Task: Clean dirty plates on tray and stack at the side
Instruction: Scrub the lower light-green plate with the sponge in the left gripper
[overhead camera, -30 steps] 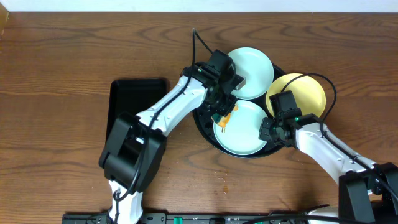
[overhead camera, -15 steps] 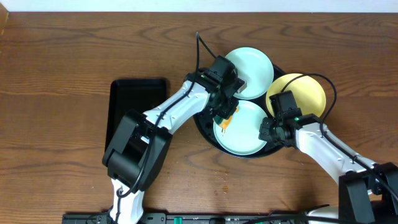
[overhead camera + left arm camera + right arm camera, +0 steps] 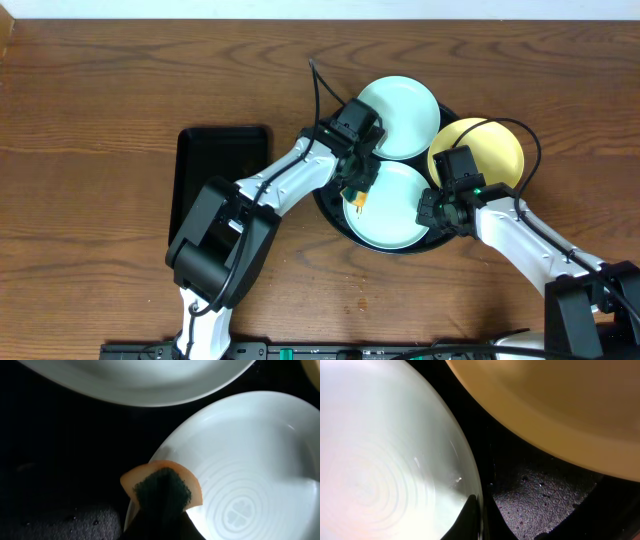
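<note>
The round black tray (image 3: 334,220) holds three plates: a pale blue one at the back (image 3: 402,112), a pale yellow one at the right (image 3: 480,150) and a pale blue one at the front (image 3: 392,210). My left gripper (image 3: 356,185) is shut on an orange sponge with a green scouring face (image 3: 162,487), and presses it on the front plate's left rim (image 3: 240,460). My right gripper (image 3: 432,213) is shut on the same plate's right rim (image 3: 380,450), with one finger (image 3: 472,520) over the edge. The yellow plate (image 3: 560,405) lies just beyond it.
A smaller rectangular black tray (image 3: 215,165) lies on the wooden table left of the round tray. The left arm reaches across between the two trays. Bare tray floor (image 3: 540,495) shows between the plates.
My left gripper has lowered the sponge a little onto the front plate's left rim. The right arm and the plates have not moved.
</note>
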`<state>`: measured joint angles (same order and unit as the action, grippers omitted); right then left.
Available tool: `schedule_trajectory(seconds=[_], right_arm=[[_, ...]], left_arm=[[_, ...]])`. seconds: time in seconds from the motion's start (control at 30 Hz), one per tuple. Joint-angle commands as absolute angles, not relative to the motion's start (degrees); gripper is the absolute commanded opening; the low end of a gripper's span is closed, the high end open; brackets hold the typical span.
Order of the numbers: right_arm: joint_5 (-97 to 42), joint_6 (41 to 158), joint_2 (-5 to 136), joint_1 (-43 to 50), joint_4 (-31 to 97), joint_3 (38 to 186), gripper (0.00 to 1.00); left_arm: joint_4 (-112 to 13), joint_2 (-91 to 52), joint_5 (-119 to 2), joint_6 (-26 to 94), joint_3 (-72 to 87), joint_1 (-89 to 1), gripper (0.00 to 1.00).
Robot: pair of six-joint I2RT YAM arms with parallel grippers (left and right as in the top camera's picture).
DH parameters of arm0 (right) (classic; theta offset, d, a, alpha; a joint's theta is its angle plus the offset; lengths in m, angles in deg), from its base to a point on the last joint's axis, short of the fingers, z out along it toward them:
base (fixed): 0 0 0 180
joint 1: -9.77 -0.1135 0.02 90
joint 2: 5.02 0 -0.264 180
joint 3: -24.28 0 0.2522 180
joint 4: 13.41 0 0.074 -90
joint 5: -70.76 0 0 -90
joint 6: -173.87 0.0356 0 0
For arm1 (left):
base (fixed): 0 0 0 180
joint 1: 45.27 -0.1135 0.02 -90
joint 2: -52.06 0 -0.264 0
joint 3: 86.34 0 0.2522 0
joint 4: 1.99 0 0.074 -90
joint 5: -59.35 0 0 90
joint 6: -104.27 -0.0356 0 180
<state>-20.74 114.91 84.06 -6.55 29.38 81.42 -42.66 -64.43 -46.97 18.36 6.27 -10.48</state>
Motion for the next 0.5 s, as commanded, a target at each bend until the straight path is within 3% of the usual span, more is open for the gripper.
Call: schedule_trajectory(seconds=[0.0,0.47], right_arm=[[-19.7,114.7,83.4,-6.8,29.5,81.0,0.01],[-19.7,114.7,83.4,-6.8,29.5,80.9,0.01]], left_arm=[[-42.5,-64.8,-45.2,19.3,4.2,-10.4,0.07],[-40.7,-64.8,-48.3,22.1,-0.3,-9.7,0.08]])
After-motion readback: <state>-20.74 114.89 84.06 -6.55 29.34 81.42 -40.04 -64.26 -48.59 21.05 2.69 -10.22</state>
